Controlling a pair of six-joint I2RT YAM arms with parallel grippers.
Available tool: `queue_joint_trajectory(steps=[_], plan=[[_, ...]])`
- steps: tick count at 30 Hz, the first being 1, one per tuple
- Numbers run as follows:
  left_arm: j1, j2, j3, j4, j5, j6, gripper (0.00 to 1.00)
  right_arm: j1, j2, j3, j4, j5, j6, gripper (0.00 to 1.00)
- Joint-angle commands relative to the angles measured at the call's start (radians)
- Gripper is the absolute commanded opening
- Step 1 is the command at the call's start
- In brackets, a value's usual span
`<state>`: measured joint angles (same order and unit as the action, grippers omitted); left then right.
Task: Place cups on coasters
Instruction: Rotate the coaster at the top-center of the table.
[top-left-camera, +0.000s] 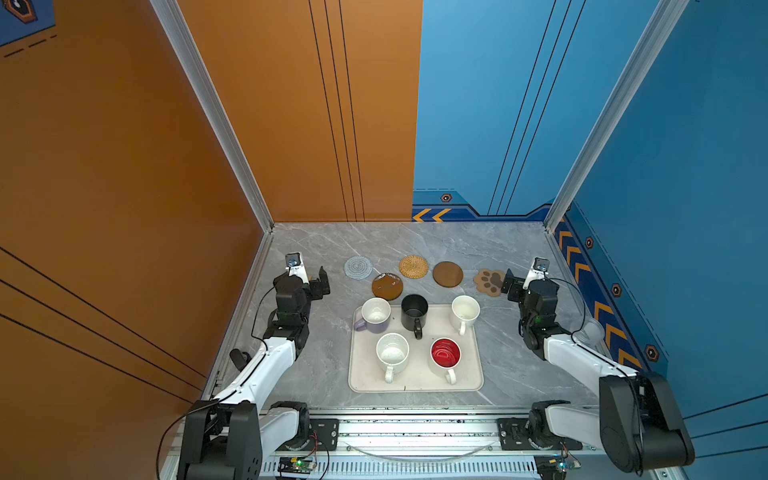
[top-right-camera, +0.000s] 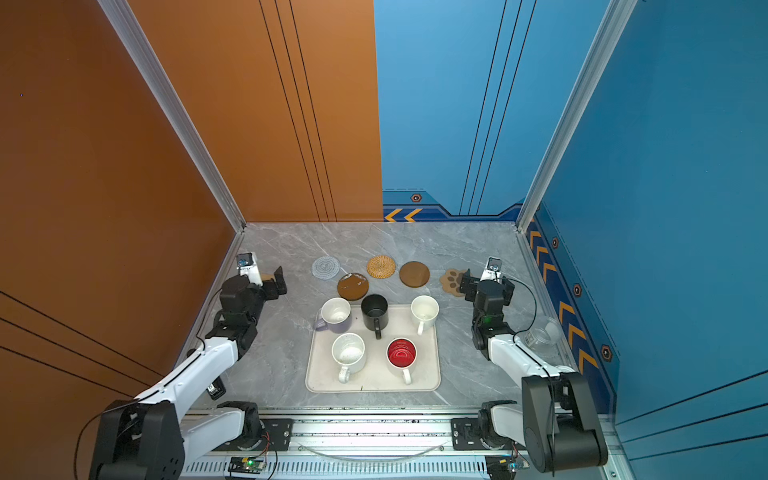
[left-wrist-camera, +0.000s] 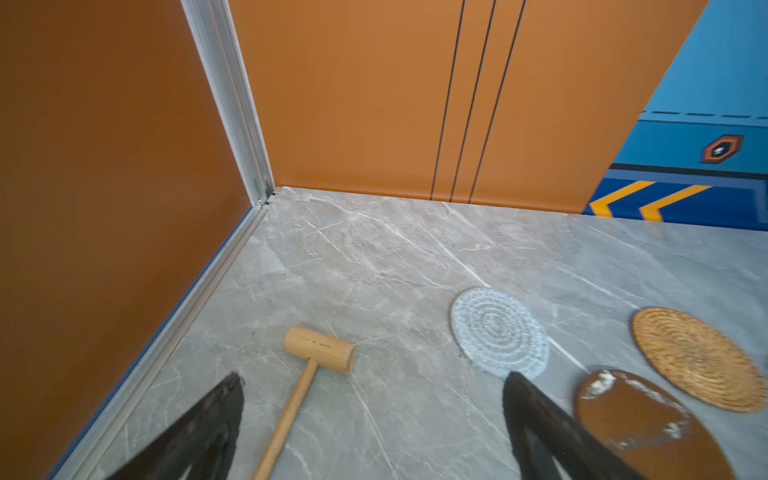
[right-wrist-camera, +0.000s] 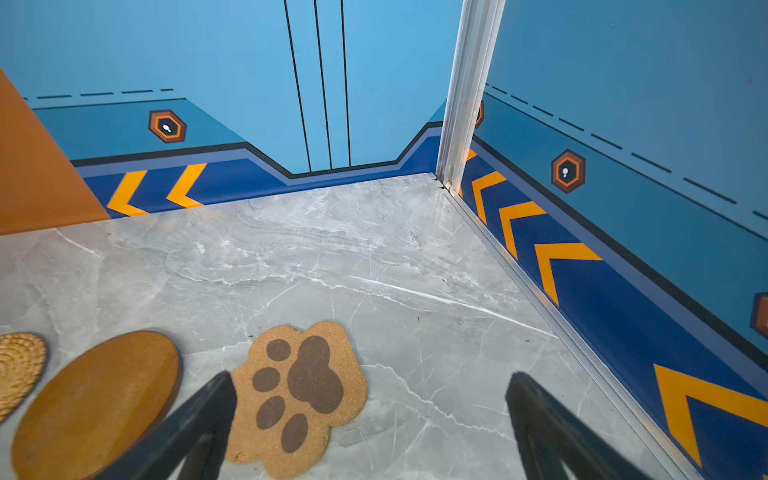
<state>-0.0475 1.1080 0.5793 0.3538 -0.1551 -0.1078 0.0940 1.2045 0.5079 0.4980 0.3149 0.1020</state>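
Five cups stand on the cream tray (top-left-camera: 415, 384): lavender (top-left-camera: 374, 316), black (top-left-camera: 414, 311) and cream-white (top-left-camera: 465, 311) in the far row, speckled white (top-left-camera: 392, 353) and red-lined (top-left-camera: 445, 354) in the near row. Beyond the tray lie the bare coasters: grey-white woven (top-left-camera: 358, 267), glossy brown (top-left-camera: 387, 286), rattan (top-left-camera: 414, 266), plain brown (top-left-camera: 447, 274) and paw-shaped (top-left-camera: 490, 281). My left gripper (left-wrist-camera: 373, 376) hovers open left of the woven coaster (left-wrist-camera: 498, 332). Open too, my right gripper (right-wrist-camera: 370, 375) hangs over the paw coaster's (right-wrist-camera: 299, 390) right edge. Neither holds anything.
A wooden mallet (left-wrist-camera: 320, 349) lies on the marble under my left gripper, near the left wall. A clear glass jar (top-left-camera: 590, 330) stands by the right wall behind my right arm. Walls close the table on three sides.
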Motion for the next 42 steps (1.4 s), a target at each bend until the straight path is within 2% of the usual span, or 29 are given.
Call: queue_joint_trajectory(steps=[1,11,15,19,24,29,32,36,38,41,42], plan=[[-0.008,-0.007,0.084,-0.213,0.162,-0.083,0.98,0.027,-0.064,0.099,-0.325,-0.037,0.034,1.00],[-0.025,0.028,0.181,-0.260,0.552,-0.205,1.00,0.195,-0.137,0.394,-0.937,-0.048,0.073,0.90],[-0.046,0.053,0.208,-0.261,0.653,-0.230,1.00,0.281,-0.118,0.479,-1.104,-0.049,0.116,0.90],[-0.064,0.073,0.234,-0.269,0.737,-0.245,1.00,0.357,-0.069,0.536,-1.179,-0.061,0.145,0.91],[-0.084,0.140,0.361,-0.397,0.752,-0.252,0.99,0.360,0.064,0.676,-1.202,-0.181,0.153,0.90],[-0.123,0.289,0.580,-0.592,0.737,-0.208,0.96,0.354,0.258,0.868,-1.212,-0.296,0.123,0.86],[-0.159,0.415,0.732,-0.735,0.638,-0.181,0.93,0.332,0.376,0.968,-1.217,-0.354,0.121,0.84],[-0.205,0.598,0.954,-0.923,0.570,-0.114,0.87,0.296,0.513,1.080,-1.221,-0.411,0.135,0.82],[-0.227,0.700,1.082,-1.019,0.539,-0.086,0.77,0.282,0.579,1.131,-1.220,-0.435,0.145,0.82],[-0.258,0.842,1.254,-1.151,0.503,-0.053,0.67,0.265,0.651,1.187,-1.220,-0.456,0.160,0.80],[-0.265,0.883,1.302,-1.192,0.497,-0.046,0.59,0.261,0.669,1.198,-1.220,-0.462,0.165,0.77]])
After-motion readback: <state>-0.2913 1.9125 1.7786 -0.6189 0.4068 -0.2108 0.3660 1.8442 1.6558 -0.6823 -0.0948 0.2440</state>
